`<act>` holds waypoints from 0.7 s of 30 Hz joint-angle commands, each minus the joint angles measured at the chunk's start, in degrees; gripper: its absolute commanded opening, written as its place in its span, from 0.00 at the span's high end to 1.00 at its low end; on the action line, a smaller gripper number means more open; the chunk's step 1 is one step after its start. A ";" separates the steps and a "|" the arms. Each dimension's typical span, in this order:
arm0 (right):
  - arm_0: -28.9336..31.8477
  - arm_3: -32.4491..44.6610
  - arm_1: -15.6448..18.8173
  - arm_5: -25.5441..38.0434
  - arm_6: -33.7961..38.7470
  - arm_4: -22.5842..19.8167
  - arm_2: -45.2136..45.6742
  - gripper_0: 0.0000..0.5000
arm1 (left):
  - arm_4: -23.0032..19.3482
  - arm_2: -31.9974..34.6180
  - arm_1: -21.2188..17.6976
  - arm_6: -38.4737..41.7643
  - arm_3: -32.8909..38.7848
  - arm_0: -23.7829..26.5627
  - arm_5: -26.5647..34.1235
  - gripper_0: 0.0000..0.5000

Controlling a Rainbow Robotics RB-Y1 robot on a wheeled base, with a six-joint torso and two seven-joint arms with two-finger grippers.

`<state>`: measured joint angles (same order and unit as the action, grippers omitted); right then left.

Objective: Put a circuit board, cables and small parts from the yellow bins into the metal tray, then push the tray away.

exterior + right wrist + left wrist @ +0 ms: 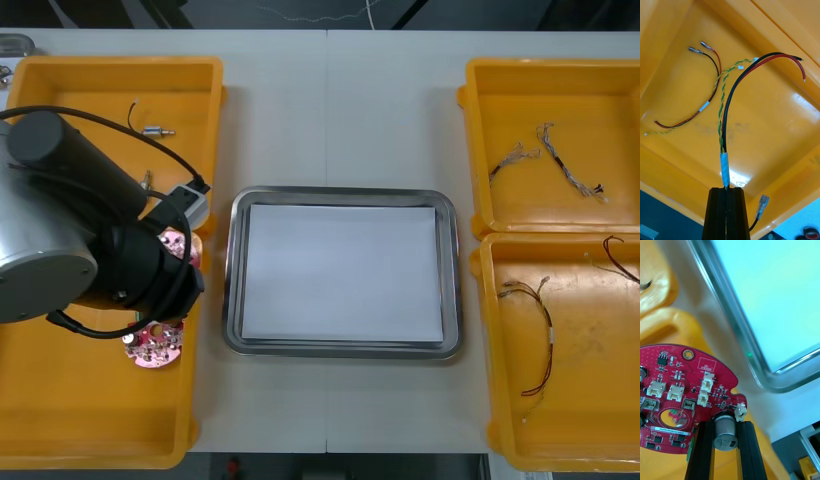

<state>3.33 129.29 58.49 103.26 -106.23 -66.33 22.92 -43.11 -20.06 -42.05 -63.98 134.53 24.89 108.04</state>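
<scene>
My left gripper point(182, 250) hangs at the inner edge of the left yellow bins point(60, 420), shut on a round red circuit board point(172, 243). In the left wrist view its fingers point(702, 450) clamp the board point(681, 390) at the rim, with a grey cylindrical component between them, close to the corner of the metal tray point(752, 352). A second red board point(153, 345) lies in the near left bin. My right gripper point(726, 210) is shut on a taped cable bundle point(724, 123) of black, red and twisted yellow-green wires, over an orange bin floor point(771, 123).
The white-lined metal tray point(232, 270) sits mid-table with nothing in it. A small metal part point(155, 131) lies in the far left bin. Cables lie in the far right bin point(545, 150) and near right bin point(530, 330). Another red-black cable point(703, 97) rests under the right gripper.
</scene>
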 commanded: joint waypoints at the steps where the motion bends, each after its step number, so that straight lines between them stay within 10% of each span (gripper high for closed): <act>1: -4.30 3.69 0.67 3.96 1.55 -0.73 2.57 1.00 | 3.91 -6.40 4.79 11.42 0.56 5.35 0.51 1.00; 21: -7.20 13.62 -6.54 6.74 4.63 4.63 2.92 1.00 | 17.71 -22.04 18.15 22.93 -14.29 12.90 -6.00 1.00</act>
<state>-3.12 141.02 52.59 109.78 -104.41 -62.61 25.00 -26.93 -40.24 -25.95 -42.96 121.41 35.77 104.04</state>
